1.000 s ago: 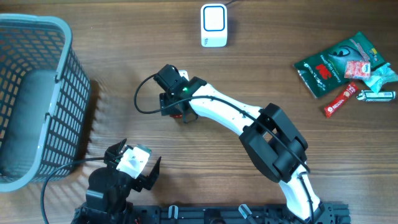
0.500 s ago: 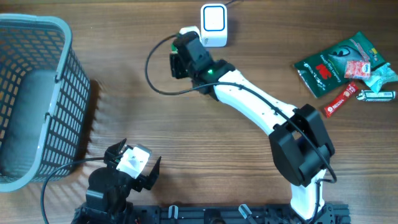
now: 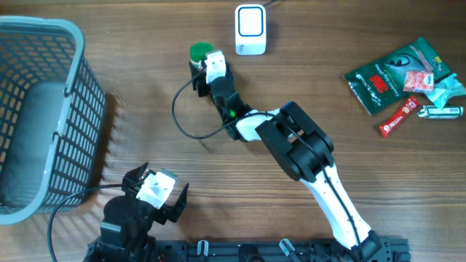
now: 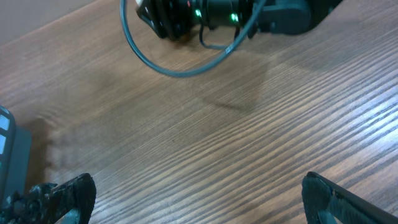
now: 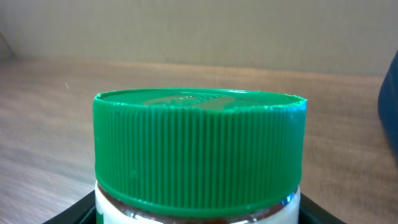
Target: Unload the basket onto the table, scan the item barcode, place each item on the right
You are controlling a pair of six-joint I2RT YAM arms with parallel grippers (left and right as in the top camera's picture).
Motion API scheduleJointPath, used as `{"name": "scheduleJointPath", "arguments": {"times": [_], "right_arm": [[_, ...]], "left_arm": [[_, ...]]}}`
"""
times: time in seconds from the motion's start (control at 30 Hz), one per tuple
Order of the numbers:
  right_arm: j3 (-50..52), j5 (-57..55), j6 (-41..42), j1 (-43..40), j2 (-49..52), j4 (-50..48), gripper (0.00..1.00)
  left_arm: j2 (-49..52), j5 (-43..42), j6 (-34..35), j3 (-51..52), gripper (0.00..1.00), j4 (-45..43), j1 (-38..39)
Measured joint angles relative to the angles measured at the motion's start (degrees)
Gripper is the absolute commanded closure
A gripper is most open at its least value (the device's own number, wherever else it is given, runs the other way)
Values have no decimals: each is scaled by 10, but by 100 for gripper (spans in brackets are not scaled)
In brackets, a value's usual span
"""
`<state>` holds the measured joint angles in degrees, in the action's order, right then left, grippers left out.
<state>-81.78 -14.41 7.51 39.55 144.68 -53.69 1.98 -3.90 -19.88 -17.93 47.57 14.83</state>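
Far to the left of the white scanner (image 3: 250, 30), a grey mesh basket (image 3: 40, 28) stands on the wooden tabletop (image 3: 378, 175) at the frame's edge. Its inside, as far as it shows, is empty.

Left of the scanner and well toward the near edge, the left claw (image 3: 156, 191) hangs over bare wood. Its two dark fingers are spread wide with nothing between them. Its own camera shows a fingertip in each lower corner and only wood grain between them.

Nearer the scanner, still on its left, a black cable (image 3: 177, 116) curves in a loop off the right arm and over the tabletop.

Just left of the scanner is the jar (image 3: 199, 52), its ribbed green lid uppermost and toward the far edge. The right claw (image 3: 204, 62) is closed on it, gripping the body below the lid. In the right wrist view the lid fills the frame, a pale band shows under it, and a dark finger sits at each lower corner against the jar. The overhead view does not show whether the jar stands on the wood or is held off it.

The scanner sits at the far edge of the tabletop, its rounded pale face turned up.

Well to the right of the scanner lies a loose cluster: a dark green bag (image 3: 386, 76), a small pale blue packet (image 3: 445, 91) overlapping its right end, a red bar (image 3: 399, 118) just below the bag, and a silvery tube (image 3: 444, 111) beside the bar.
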Motion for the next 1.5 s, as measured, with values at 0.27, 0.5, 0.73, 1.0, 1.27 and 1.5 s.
{"name": "scheduleJointPath", "arguments": {"times": [0.27, 0.5, 0.73, 1.0, 1.27, 1.5], "right_arm": [[0, -11, -66, 26, -56, 168, 0], [-16, -37, -35, 49, -430, 623, 0], [-19, 92, -19, 41, -433, 666, 0], [-19, 108, -44, -4, -238, 527, 0], [-19, 165, -11, -3, -206, 467, 0], [-21, 153, 16, -4, -167, 413, 38]], "left_arm": [[0, 0, 0, 0, 0, 0, 0], [0, 0, 0, 0, 0, 0, 0], [0, 0, 0, 0, 0, 0, 0], [0, 0, 0, 0, 0, 0, 0], [0, 0, 0, 0, 0, 0, 0], [0, 0, 0, 0, 0, 0, 0]]}}
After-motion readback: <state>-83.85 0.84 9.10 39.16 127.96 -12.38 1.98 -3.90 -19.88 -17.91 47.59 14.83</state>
